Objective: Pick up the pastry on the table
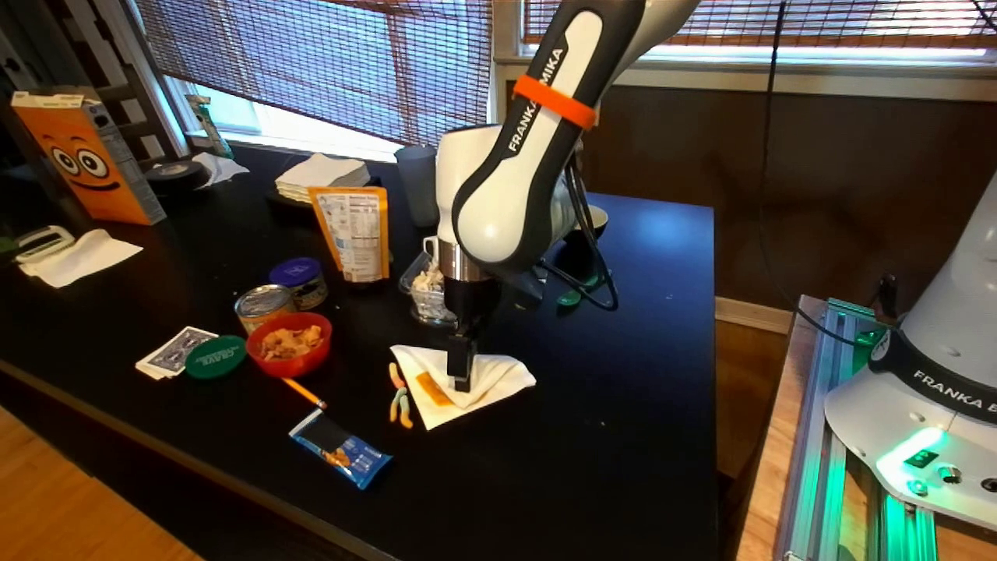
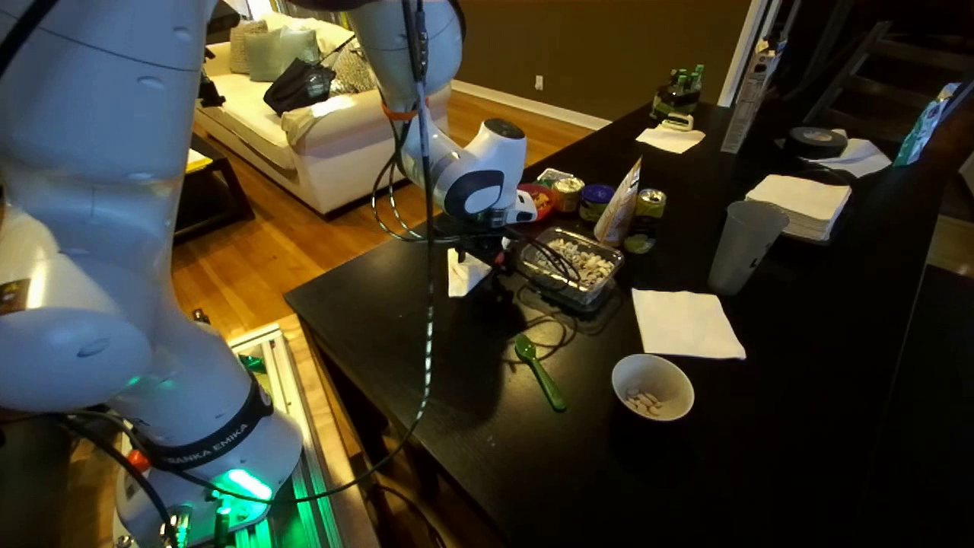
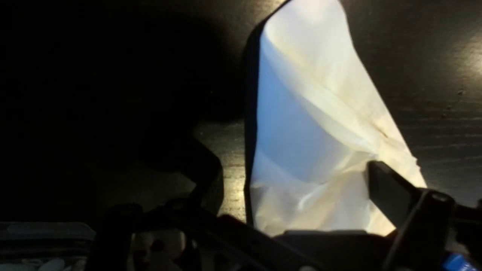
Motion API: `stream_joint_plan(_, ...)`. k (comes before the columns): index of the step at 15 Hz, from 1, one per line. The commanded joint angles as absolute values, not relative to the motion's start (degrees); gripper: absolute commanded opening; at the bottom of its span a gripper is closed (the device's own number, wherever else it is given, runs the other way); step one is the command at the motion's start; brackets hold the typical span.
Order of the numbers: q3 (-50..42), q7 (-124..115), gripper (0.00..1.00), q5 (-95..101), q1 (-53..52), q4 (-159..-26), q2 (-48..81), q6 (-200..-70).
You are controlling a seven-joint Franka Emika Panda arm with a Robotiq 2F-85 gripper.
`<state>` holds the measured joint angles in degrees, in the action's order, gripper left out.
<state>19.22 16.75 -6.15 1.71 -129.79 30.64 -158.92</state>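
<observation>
Golden pastry [image 1: 433, 389], one, on one napkin [image 1: 495, 382]

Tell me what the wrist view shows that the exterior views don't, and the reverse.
Only the wrist view plainly shows that the gripper is open. Seen only from outside: the golden-brown pastry, in an exterior view, and the red bowl, in both exterior views. All share the white napkin under the gripper and the black table.
</observation>
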Motion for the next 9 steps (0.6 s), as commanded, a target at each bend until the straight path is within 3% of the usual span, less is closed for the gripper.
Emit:
stream_joint_plan(1,26.3,25.3,1.0,-11.2,8.2,-126.8,36.0,-158.1)
stream_joint_plan(4,30.9,29.5,1.0,-13.6,12.3,-125.6,38.8,-158.2)
stream_joint_plan(5,32.4,30.7,0.75,-14.4,13.8,-125.2,39.9,-158.5)
stream_joint_plan(6,33.5,31.5,0.74,-14.8,14.8,-124.9,40.8,-158.7)
stream_joint_plan(9,36.6,32.8,0.51,-15.9,18.3,-124.6,43.1,-159.2)
